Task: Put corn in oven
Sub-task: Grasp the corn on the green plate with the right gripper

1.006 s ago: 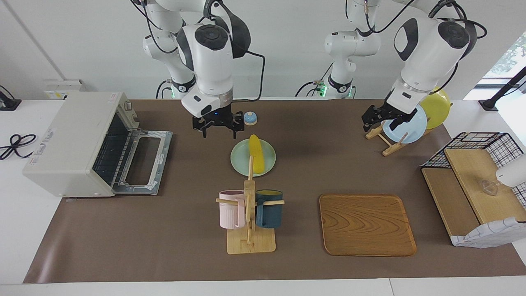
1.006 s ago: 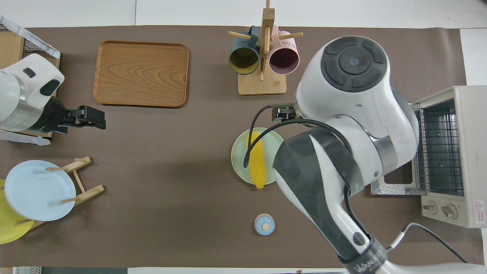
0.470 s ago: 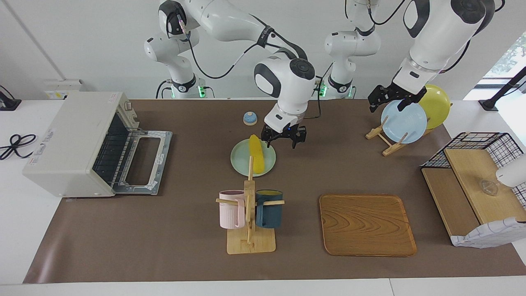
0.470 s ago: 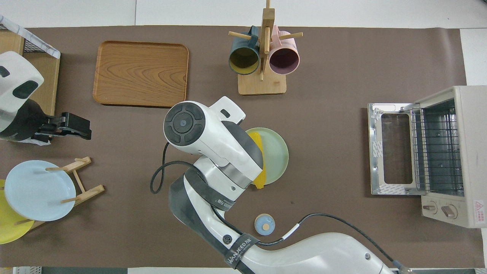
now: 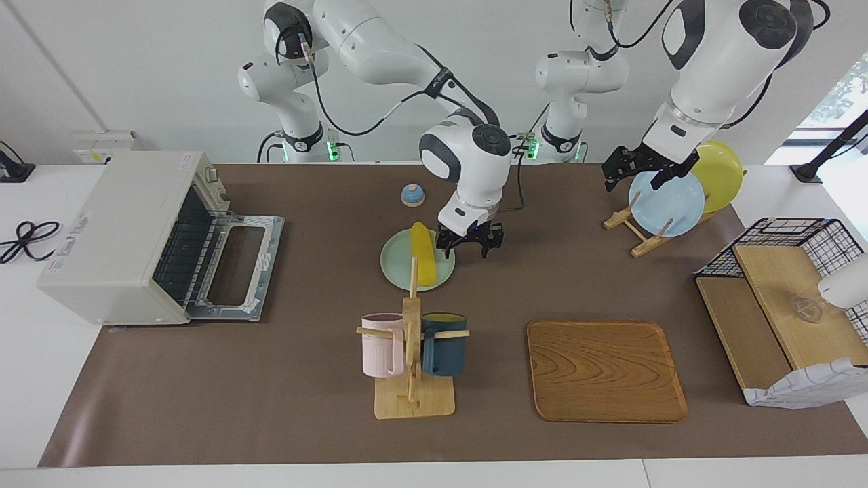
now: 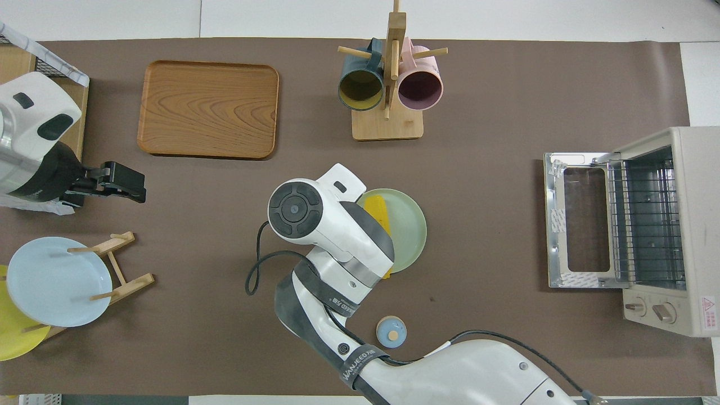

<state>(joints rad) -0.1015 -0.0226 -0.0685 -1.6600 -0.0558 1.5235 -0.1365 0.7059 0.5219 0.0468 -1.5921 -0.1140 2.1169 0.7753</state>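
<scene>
Now, scanning across the facing view, you see the oven (image 5: pixel 129 234) with its door down at the right arm's end, then the corn (image 5: pixel 422 254) on the green plate (image 5: pixel 397 266). Your right gripper (image 5: pixel 468 238), elbow bent, hangs low beside the corn, fingers apart and empty. Your left gripper (image 5: pixel 644 166) waits over the plate rack (image 5: pixel 634 227), spread wide, empty.

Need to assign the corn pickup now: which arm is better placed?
Right. The right gripper hangs low beside the corn on the green plate, and the open oven is at its end of the table. The left gripper waits over the plate rack.
</scene>
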